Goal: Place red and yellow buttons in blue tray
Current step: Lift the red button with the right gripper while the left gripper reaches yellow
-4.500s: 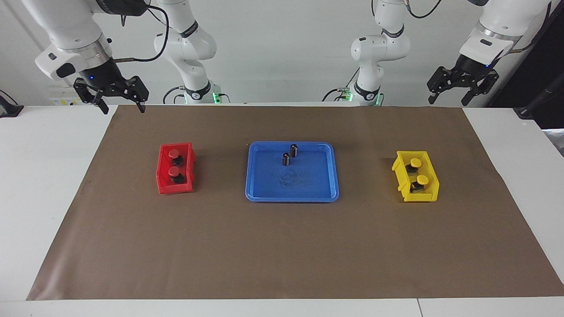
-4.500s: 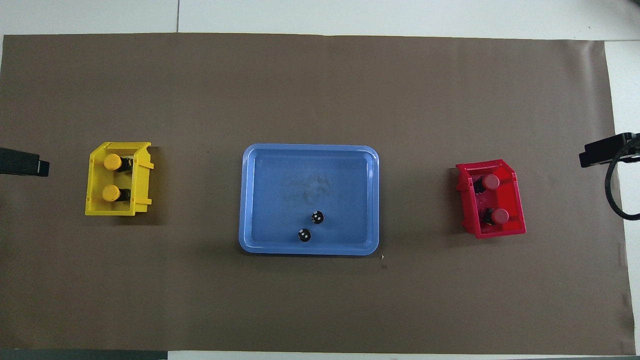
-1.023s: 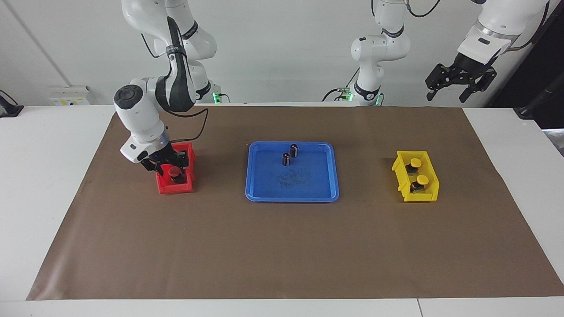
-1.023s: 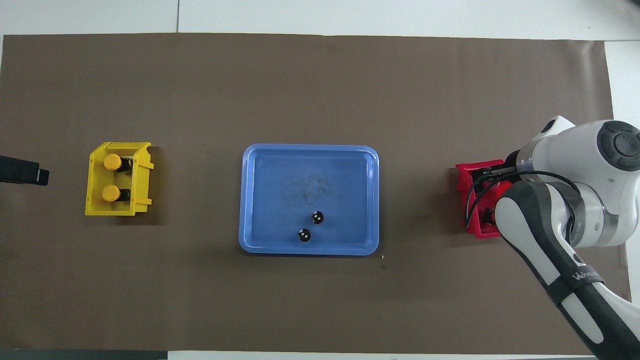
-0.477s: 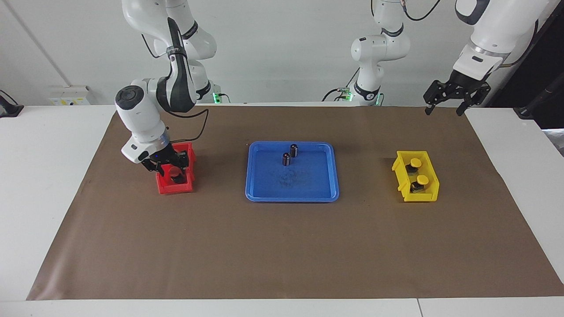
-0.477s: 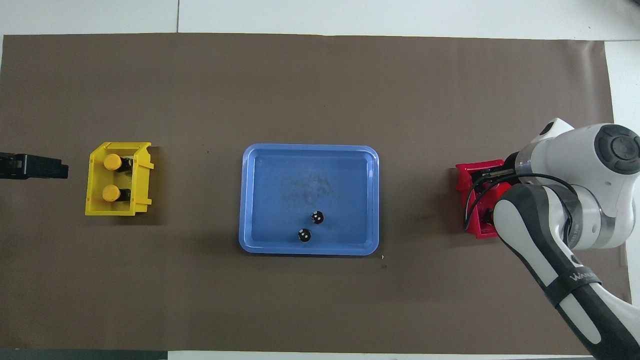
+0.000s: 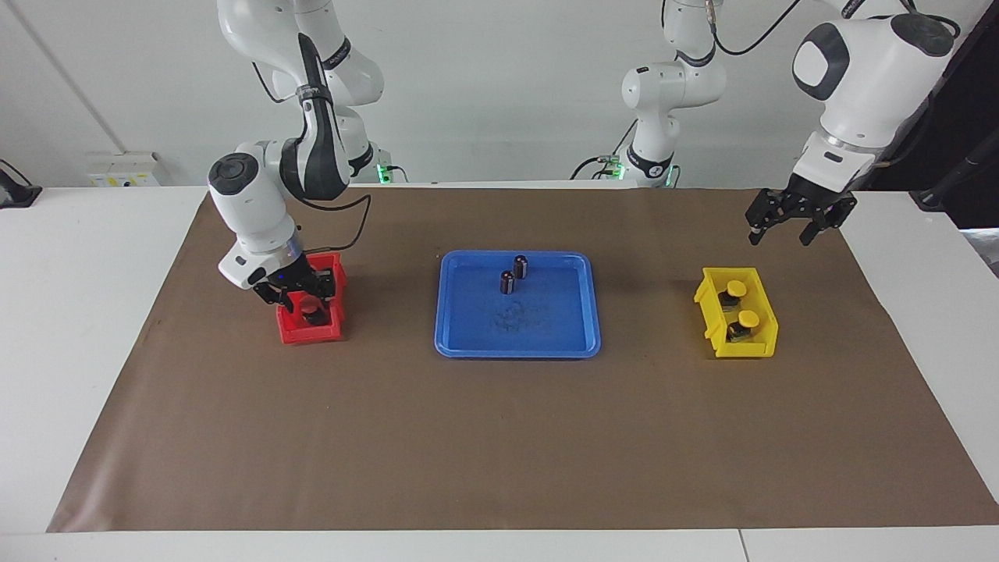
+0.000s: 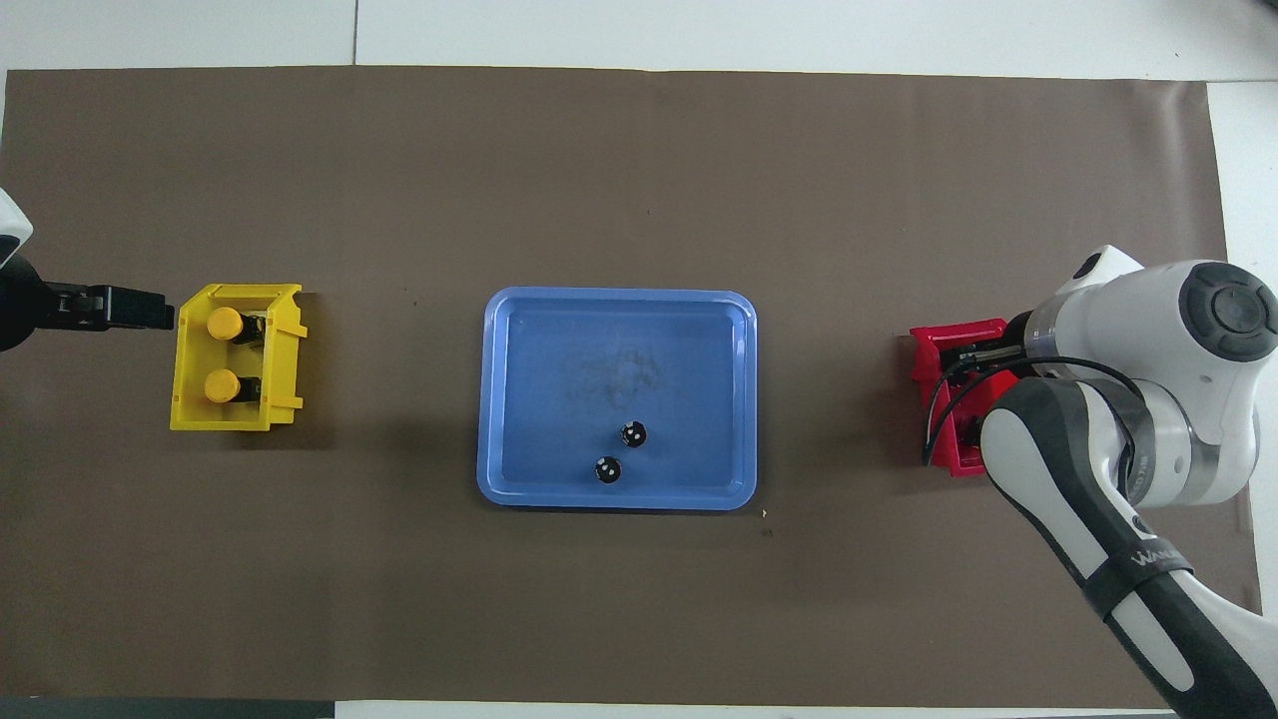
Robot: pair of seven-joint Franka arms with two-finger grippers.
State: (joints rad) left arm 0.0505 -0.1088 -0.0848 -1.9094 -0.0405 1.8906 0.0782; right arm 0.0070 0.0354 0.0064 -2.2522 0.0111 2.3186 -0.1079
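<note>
2 yellow buttons in yellow bin, blue tray mid-table, red button in red bin

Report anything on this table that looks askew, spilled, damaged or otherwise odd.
The small, deep red plastic bin sits skewed to the brown paper mat's edges, while the small yellow plastic bin lies nearly square. The flat blue plastic tray has a scuffed grey smudge mid-floor. Nothing looks spilled or broken.

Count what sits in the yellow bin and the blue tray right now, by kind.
Yellow buttons in the yellow bin: 2
Dark cylinders in the blue tray: 2
Total: 4
</note>
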